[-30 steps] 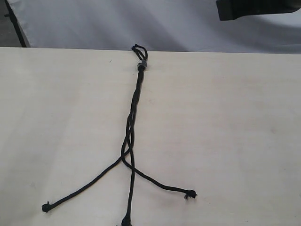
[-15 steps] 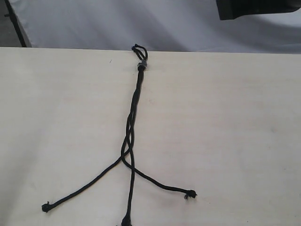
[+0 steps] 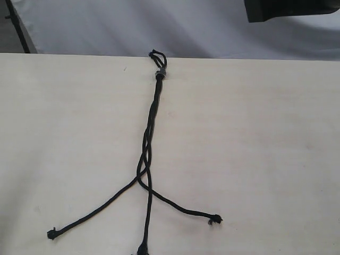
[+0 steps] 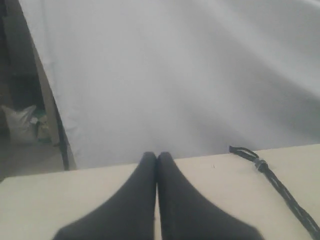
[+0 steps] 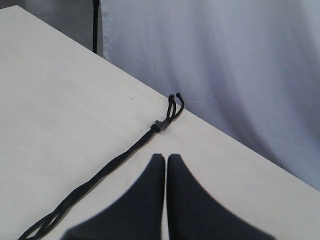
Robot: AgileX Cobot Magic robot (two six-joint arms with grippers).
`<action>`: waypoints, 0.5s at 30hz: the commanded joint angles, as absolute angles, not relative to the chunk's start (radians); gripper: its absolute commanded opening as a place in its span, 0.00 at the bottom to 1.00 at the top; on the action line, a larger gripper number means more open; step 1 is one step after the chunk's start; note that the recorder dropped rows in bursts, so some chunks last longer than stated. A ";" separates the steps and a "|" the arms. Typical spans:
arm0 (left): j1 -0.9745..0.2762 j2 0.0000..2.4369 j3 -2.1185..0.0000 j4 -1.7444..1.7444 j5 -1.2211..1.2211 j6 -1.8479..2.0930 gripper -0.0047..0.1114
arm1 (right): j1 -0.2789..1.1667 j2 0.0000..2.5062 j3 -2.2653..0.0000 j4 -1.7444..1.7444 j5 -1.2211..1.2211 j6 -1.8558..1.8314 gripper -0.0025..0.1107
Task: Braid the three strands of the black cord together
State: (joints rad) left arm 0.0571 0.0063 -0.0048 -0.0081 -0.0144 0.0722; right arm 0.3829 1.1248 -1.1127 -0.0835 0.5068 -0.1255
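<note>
The black cord point(image 3: 151, 125) lies along the middle of the pale table, its loop and greyish band point(image 3: 159, 71) at the far edge. Its upper length is braided down to about point(image 3: 143, 175). Below that the three strands splay: one to the near left point(image 3: 90, 212), one straight down point(image 3: 147, 223), one to the near right point(image 3: 183, 210). Neither gripper shows in the exterior view. My left gripper point(image 4: 157, 156) is shut and empty, with the cord's loop end point(image 4: 260, 164) off to its side. My right gripper point(image 5: 166, 157) is shut and empty, high above the table.
A white cloth backdrop point(image 3: 159, 26) hangs behind the table's far edge. A dark block point(image 3: 289, 9) juts in at the exterior view's top right. A dark pole point(image 3: 18, 29) stands at the far left. The pale tabletop point(image 3: 255, 149) stretches out on both sides of the cord.
</note>
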 commanded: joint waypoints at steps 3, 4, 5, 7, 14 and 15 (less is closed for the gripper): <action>0.092 0.000 0.000 0.022 0.130 -0.008 0.04 | 0.378 1.121 -1.112 -0.086 0.499 -0.120 0.04; 0.107 0.000 0.000 0.019 0.140 -0.008 0.04 | 0.378 1.121 -1.112 -0.086 0.499 -0.120 0.04; 0.140 0.000 0.000 0.015 0.145 -0.008 0.04 | 0.378 1.121 -1.112 -0.086 0.499 -0.120 0.04; 0.152 0.000 0.000 0.015 0.145 -0.017 0.04 | 0.378 1.121 -1.112 -0.086 0.499 -0.120 0.04; 0.152 0.000 0.000 0.015 0.165 -0.024 0.04 | 0.378 1.121 -1.112 -0.086 0.499 -0.120 0.04; 0.152 0.000 0.000 0.015 0.165 -0.024 0.04 | 0.378 1.121 -1.112 -0.086 0.499 -0.120 0.04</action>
State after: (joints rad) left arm 0.1512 0.0045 -0.0025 0.0176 0.1627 -0.0143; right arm 0.3829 1.1248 -1.1127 -0.0835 0.5068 -0.1255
